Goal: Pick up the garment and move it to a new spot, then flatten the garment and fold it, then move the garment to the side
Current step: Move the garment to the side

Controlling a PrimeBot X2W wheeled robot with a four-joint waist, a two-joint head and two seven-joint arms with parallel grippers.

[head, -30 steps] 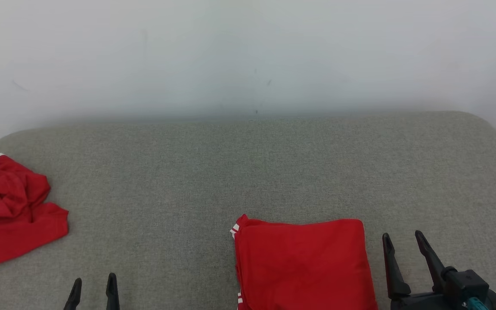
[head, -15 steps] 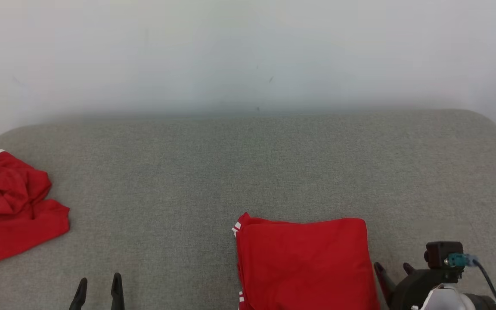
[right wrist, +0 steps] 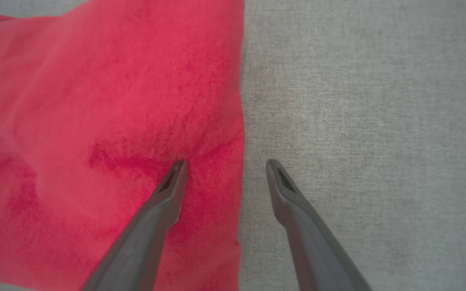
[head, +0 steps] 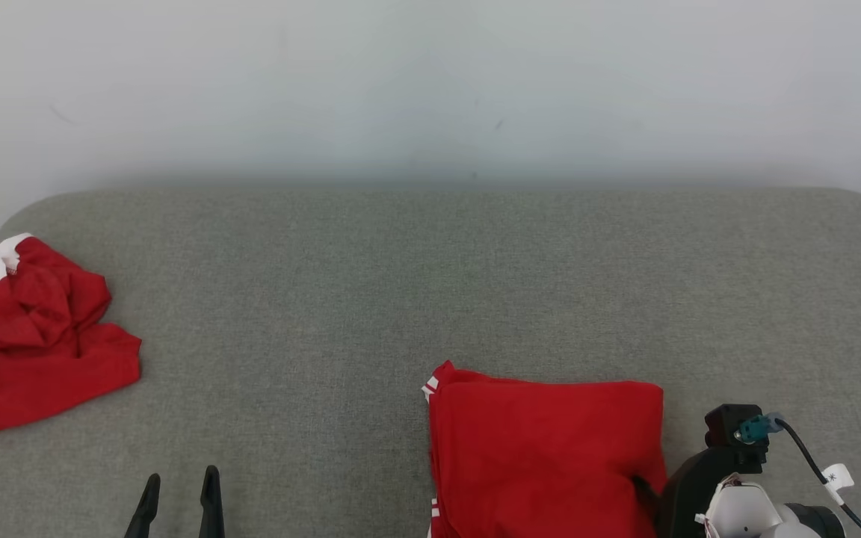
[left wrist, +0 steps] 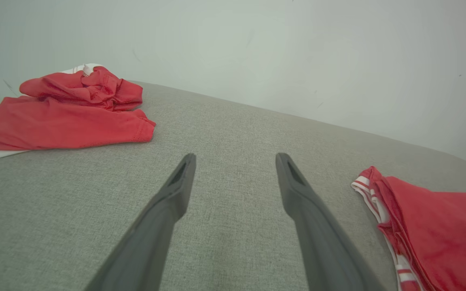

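Note:
The folded red garment (head: 542, 456) lies on the grey cushion (head: 400, 284) at the near centre-right, its white-striped edge to the left. My right gripper (head: 658, 497) points down at its right edge, open. In the right wrist view (right wrist: 225, 163) it straddles that edge: the left finger (right wrist: 168, 194) presses a dent into the red cloth (right wrist: 95, 121), and the right finger is over bare cushion. My left gripper (head: 181, 478) stands open at the lower left with nothing between its fingers (left wrist: 235, 155), and the garment (left wrist: 439, 226) lies off to its right.
A second red garment (head: 27, 336) lies crumpled with white trim at the cushion's far left edge, also in the left wrist view (left wrist: 63, 117). A pale wall (head: 430, 90) runs behind the cushion. Bare cushion stretches across the middle and the right.
My right gripper has tipped from fingers-up beside the garment to pointing down, and has moved left onto its right edge. The camera has shifted a little. The left gripper has kept still.

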